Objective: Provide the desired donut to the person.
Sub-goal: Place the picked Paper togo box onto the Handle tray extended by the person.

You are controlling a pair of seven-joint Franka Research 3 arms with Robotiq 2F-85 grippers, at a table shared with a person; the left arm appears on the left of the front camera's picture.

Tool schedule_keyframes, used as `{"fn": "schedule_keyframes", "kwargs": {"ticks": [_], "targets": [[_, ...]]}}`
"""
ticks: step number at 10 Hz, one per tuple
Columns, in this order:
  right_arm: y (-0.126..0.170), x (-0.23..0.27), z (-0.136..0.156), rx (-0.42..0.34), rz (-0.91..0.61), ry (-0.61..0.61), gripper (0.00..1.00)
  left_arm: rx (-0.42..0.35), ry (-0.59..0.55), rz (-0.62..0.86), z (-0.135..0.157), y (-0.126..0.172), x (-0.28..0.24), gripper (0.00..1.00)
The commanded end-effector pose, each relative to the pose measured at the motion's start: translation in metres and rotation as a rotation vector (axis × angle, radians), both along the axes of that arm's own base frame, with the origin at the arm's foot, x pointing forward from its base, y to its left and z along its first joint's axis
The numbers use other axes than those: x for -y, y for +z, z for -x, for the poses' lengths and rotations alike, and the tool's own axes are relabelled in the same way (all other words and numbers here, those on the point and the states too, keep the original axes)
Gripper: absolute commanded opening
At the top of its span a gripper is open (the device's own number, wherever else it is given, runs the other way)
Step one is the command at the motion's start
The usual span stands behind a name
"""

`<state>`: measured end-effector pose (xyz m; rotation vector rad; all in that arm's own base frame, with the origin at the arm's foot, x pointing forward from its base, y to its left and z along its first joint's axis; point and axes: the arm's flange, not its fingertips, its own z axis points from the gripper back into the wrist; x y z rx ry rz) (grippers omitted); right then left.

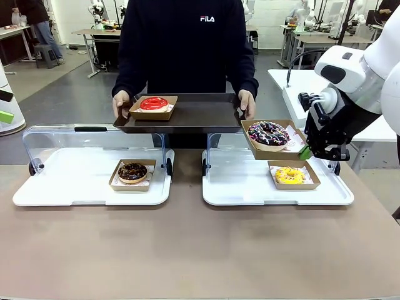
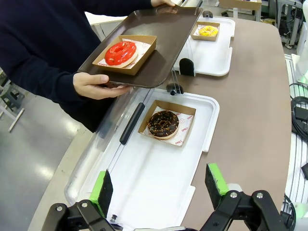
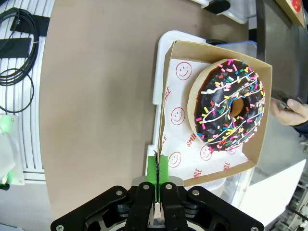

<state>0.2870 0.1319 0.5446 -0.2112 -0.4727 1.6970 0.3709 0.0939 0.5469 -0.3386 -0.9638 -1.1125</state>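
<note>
A chocolate donut with coloured sprinkles lies in an open cardboard box. My right gripper is shut on that box's near rim and holds it in the air, just right of the brown tray. The person holds this tray in both hands across the table. On it sits a red-glazed donut in its box. My left gripper hangs open to the left of the left white tray, nothing between its fingers.
The left white tray carries a boxed chocolate donut. The right white tray carries a boxed yellow donut. Clear lids stand raised behind both trays. Bare brown tabletop lies in front.
</note>
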Motion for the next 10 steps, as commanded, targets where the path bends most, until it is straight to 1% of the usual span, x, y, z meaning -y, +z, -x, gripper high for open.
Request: {"fn": "schedule_keyframes", "kwargs": {"ticks": [1,3,4,5,6,7,8,9,10], "targets": [[-0.003,0.001,0.002,-0.001,0.004,-0.006,0.00,0.003,-0.001,0.007,0.001,0.000,0.000,1.00],[0.000,0.000,0.000,0.000,0.000,0.000,0.01,0.003,-0.001,0.007,0.001,0.000,0.000,1.00],[0.023,-0.011,-0.011,-0.006,-0.133,-0.009,0.01,0.003,-0.001,0.007,0.001,0.000,0.000,1.00],[0.051,-0.027,-0.021,-0.022,-0.167,-0.033,0.01,0.003,-0.001,0.007,0.001,0.000,0.000,1.00],[0.085,-0.054,-0.034,-0.057,-0.128,-0.045,0.01,0.003,-0.001,0.007,0.001,0.000,0.000,1.00],[0.100,-0.069,-0.042,-0.094,-0.130,-0.060,0.01,0.003,-0.001,0.007,0.001,0.000,0.000,1.00],[0.118,-0.097,-0.065,-0.144,-0.118,-0.124,0.01,0.003,-0.001,0.007,0.001,0.000,0.000,1.00],[0.125,-0.118,-0.090,-0.162,-0.122,-0.172,0.01,0.003,-0.001,0.007,0.001,0.000,0.000,1.00],[0.125,-0.138,-0.116,-0.161,-0.113,-0.193,0.01,0.003,-0.001,0.007,0.001,0.000,0.000,1.00]]}}
